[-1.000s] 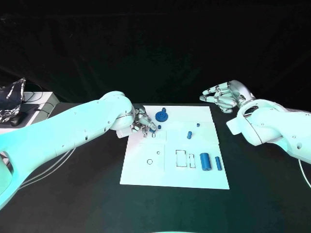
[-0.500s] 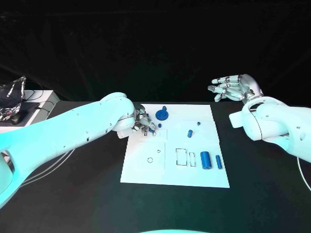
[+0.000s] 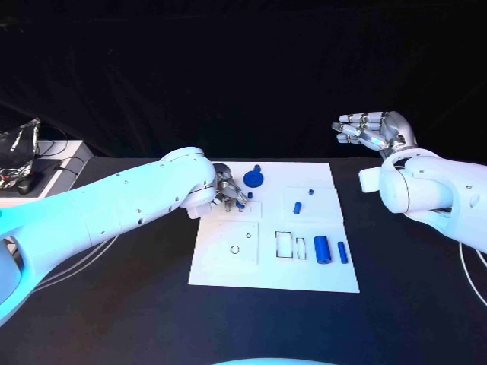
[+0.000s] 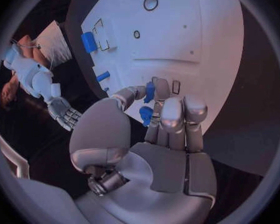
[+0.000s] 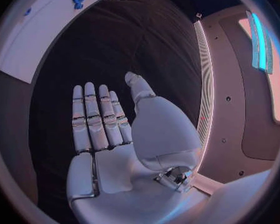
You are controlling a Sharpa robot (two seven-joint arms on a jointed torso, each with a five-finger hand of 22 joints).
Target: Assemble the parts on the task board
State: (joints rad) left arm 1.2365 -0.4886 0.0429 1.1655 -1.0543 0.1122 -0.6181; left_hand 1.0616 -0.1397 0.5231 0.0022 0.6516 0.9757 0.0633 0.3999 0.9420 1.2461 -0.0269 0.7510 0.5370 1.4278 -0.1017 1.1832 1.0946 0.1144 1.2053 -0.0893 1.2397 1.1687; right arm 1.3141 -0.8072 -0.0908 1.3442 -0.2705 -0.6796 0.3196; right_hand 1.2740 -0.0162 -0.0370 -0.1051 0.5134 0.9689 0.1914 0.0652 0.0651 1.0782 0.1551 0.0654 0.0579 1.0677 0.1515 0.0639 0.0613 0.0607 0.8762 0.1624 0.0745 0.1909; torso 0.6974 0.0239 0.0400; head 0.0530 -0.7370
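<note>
On the black table (image 3: 112,304) lies the white board (image 3: 275,270). At its far left corner sits the left hand (image 3: 226,193). Its fingers (image 4: 171,115) curl down close together over the board, and a small blue part (image 4: 150,91) shows between the fingertips, with another blue bit (image 4: 145,115) just under them. I cannot tell for sure if the hand grips the part or only touches it.

Just beside that hand, near the far edge of the board, is a round blue disc (image 3: 253,179) with a little knob by it. Near the middle of the board a short blue peg (image 3: 297,207) lies, and a tiny blue dot (image 3: 310,193) sits a bit farther back. Close to the right edge, a fat blue tube (image 3: 322,249) and a thin blue rod (image 3: 342,252) lie side by side. Next to them are two box-shaped slots (image 3: 283,245), and a small ring (image 3: 235,249) sits on the left part of the board.

Off past the far right corner of the board, the right hand (image 3: 374,132) hangs up in the air, well apart from the board. Its fingers (image 5: 95,117) are stretched out flat and it holds nothing.
</note>
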